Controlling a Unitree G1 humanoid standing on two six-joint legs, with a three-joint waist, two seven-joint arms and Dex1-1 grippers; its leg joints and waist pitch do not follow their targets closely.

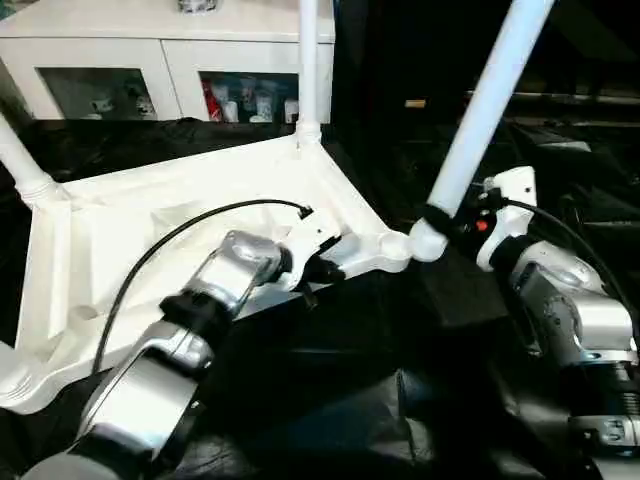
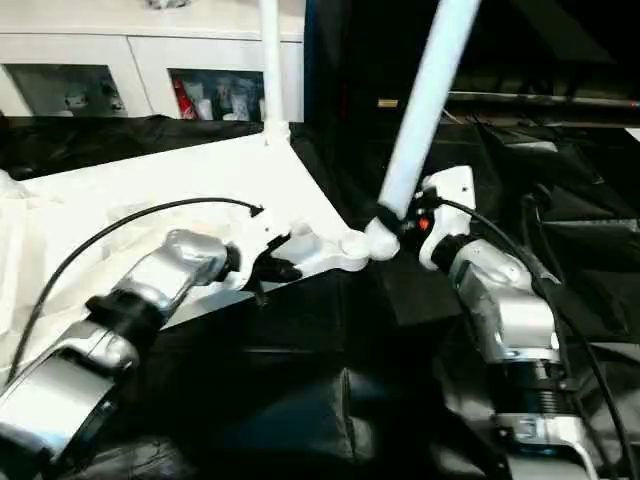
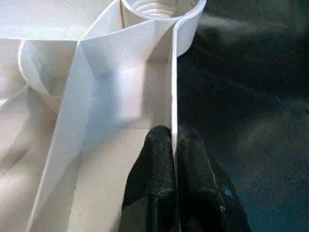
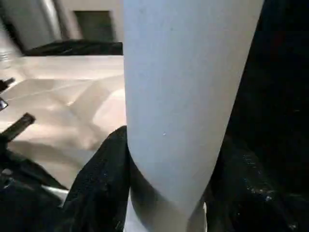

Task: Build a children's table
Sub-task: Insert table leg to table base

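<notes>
An upturned white tabletop [image 1: 180,230] lies on the black worktop [image 1: 330,400]. The right pincer [image 1: 440,222] grips a long white leg [image 1: 485,110] near its foot, which meets the tabletop's nearest corner socket [image 1: 400,245]; the leg leans away from upright. The left pincer [image 3: 174,159] pinches the tabletop's rim [image 3: 172,82] just beside that socket.

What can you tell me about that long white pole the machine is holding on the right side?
The leg is a long, smooth white tube that looks like plastic. It leans, its top tilted to the right and running out of the picture. Its rounded lower end meets the near right corner socket of the upturned white tabletop. The right gripper is closed around it just above that end, one black finger on each side. Two more legs stand in the far sockets.
</notes>
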